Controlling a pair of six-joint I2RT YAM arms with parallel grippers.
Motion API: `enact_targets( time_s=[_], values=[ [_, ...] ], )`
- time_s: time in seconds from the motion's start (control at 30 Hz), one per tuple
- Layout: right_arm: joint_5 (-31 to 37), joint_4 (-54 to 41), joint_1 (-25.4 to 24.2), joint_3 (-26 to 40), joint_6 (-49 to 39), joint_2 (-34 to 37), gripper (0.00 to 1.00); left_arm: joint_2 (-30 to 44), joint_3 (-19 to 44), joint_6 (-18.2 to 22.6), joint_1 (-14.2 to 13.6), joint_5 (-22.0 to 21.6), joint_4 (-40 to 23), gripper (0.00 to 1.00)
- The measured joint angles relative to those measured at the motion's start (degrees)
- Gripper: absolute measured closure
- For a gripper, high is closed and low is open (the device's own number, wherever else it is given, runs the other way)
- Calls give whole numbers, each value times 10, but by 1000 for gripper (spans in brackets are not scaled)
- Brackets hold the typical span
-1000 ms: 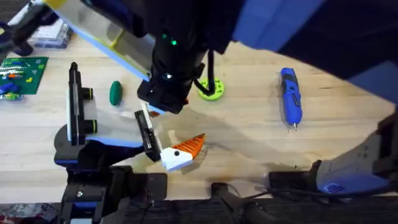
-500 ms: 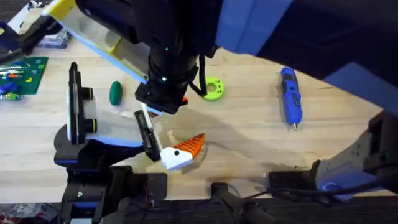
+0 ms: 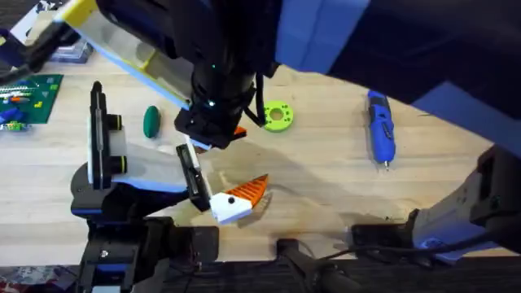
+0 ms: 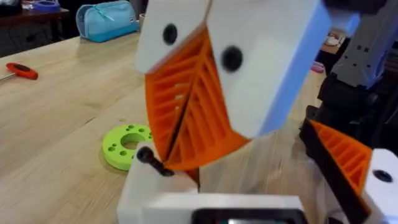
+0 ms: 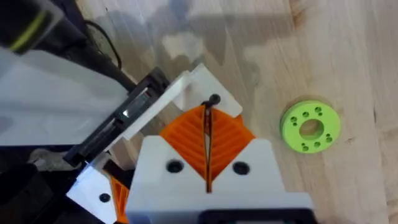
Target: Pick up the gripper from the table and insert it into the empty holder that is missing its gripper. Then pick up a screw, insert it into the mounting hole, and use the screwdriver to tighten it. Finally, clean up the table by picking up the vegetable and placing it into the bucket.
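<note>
Drifting slightly leftward since a moment ago, the right gripper hangs over the table between the vegetable far to its left and the screwdriver well to its right, orange pads pinched on a small dark screw. Its dark arm reaches steeply down from above.

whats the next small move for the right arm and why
Probably ease the right gripper a touch closer to the white holder. It is shut on the thin black screw, whose end sits right at the holder's edge, and I cannot tell that it is seated in a hole yet, so a slow short push seems safer than letting go.
</note>
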Motion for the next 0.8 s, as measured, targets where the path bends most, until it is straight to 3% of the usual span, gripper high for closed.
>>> enact_targets(
  time_s=[0.6, 0.73, 0.8],
  values=[
    [0, -11, 0, 0, 0, -7, 989, 0, 0, -2, 0, 1, 0, 11],
    [0, -10, -1, 0, 1, -33, 919, 0, 0, -2, 0, 1, 0, 11],
    [0, -10, -1, 0, 1, -48, 816, 0, 0, -2, 0, 1, 0, 11]
  ],
)
